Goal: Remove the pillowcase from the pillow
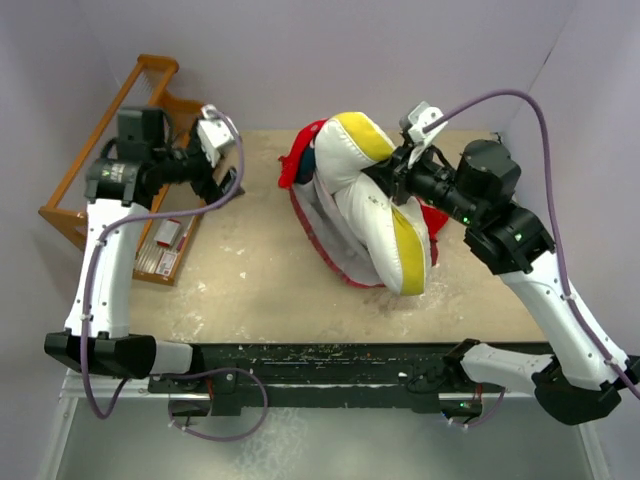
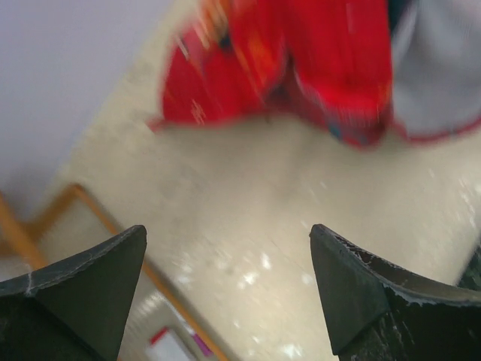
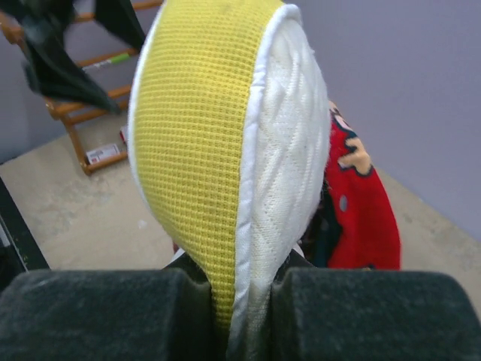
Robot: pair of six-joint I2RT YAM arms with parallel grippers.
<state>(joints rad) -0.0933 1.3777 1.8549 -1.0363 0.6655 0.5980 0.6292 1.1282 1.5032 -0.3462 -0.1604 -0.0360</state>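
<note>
Top external: your right gripper (image 1: 398,172) was clamped on the pillow (image 1: 372,205), which stood folded over at mid-table (image 1: 250,290). Pillowcase (image 1: 298,172) bunched under and behind pillow, part-way off.

Right wrist: pillow's yellow band and quilted cream face were squeezed between both fingers (image 3: 98,316); red pillowcase just behind, to the right.

Left wrist: your left gripper (image 2: 227,233) stood wide apart, empty, above table. Pillowcase lay ahead, blurred, well clear of fingertips. Wooden rack (image 1: 100,160) was beside left arm.
</note>
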